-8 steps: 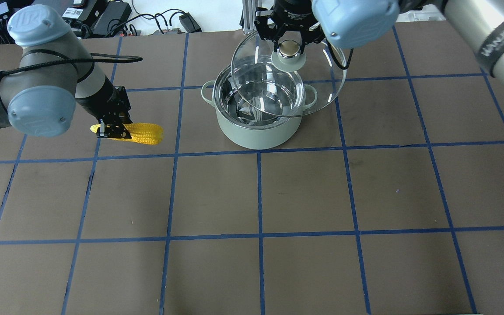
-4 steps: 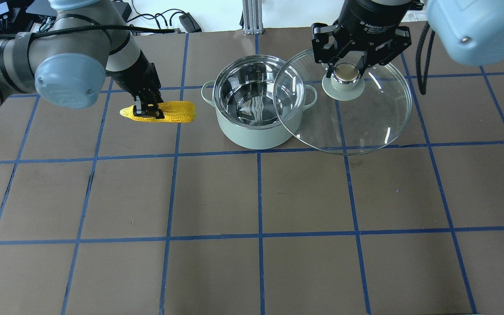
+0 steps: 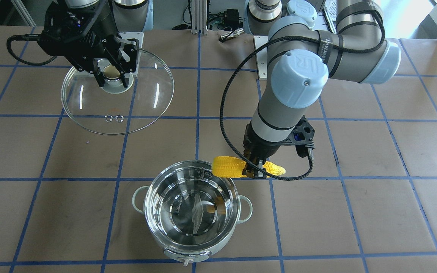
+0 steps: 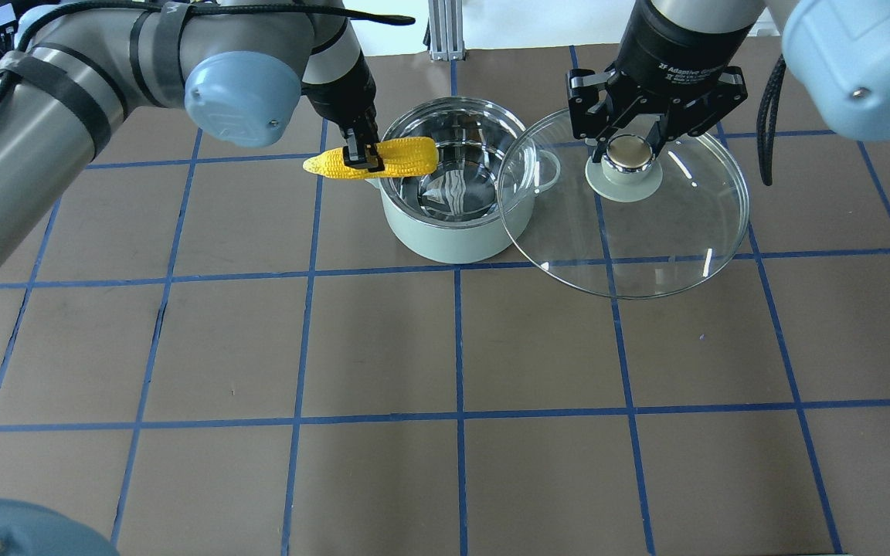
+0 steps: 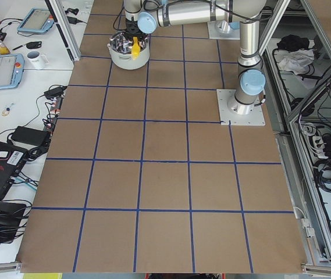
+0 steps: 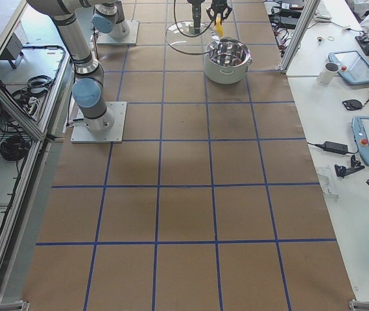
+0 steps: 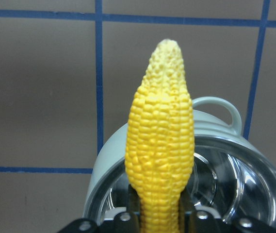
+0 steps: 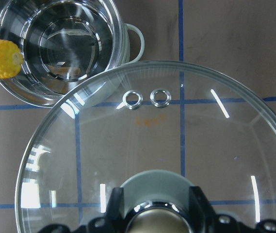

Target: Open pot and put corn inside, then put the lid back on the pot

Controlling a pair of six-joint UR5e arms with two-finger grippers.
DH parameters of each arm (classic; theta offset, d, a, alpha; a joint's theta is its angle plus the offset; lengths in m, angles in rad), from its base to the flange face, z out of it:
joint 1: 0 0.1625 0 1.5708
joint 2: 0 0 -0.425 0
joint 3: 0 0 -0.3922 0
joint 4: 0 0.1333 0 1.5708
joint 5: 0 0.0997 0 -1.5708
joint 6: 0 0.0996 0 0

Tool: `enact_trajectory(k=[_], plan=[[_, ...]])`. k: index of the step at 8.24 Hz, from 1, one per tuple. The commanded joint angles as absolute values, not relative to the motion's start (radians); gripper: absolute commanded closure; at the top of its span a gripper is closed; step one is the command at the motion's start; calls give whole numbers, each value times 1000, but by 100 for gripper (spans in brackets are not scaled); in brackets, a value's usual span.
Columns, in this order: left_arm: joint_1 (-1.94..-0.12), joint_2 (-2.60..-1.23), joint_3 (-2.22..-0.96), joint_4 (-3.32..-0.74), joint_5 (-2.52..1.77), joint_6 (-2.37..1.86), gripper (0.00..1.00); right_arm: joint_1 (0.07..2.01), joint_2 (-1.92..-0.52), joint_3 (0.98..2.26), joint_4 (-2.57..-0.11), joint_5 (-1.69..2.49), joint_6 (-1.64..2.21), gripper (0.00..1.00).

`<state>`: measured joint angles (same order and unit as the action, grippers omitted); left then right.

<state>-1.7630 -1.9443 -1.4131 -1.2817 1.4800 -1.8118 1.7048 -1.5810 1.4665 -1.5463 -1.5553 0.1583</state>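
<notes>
Bright yellow toy corn cob [image 4: 402, 158] hangs level in the air at the round pot [image 4: 453, 235], which has a mint-green body and a shiny steel lining. The cob is on the robot's left side of the pot. Its blunt end reaches over the rim, and its tapered tip points away from the pot. The left jaws are closed to a narrow gap on the cob, pinching it across its body a little toward the tapered half. The pot stands uncovered on the brown, blue-taped surface [image 4: 383, 347].

On the pot's other side, the round clear glass domed lid [image 4: 646, 232] is held off the surface. In the overhead view its edge overlaps the pot's loop handle [image 4: 547, 171], but the front-facing view shows lid and pot apart. The right jaws are closed around the beige-capped pale green knob [image 4: 624, 158] at the lid's middle, one finger on each side. Two small metal vent rings [image 8: 133, 98] sit side by side in the glass.
</notes>
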Motion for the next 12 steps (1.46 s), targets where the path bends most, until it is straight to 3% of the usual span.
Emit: enact_trajectory(k=[1, 3, 8, 12], plan=[[-1821, -2026, -1315, -1284, 1482, -1871, 78, 1704, -1582, 1468, -1545, -1559, 141, 83], [-1828, -2075, -1280, -1279, 1480, -1896, 72, 1703, -1582, 1468, -1545, -1559, 141, 85], [-1865, -2155, -1256, -1264, 1482, -1965, 71, 1703, -1583, 1468, -1543, -1557, 138, 87], [-1865, -2187, -1160, -1284, 1483, -1960, 69, 1703, -1583, 1468, -1540, -1559, 138, 88]])
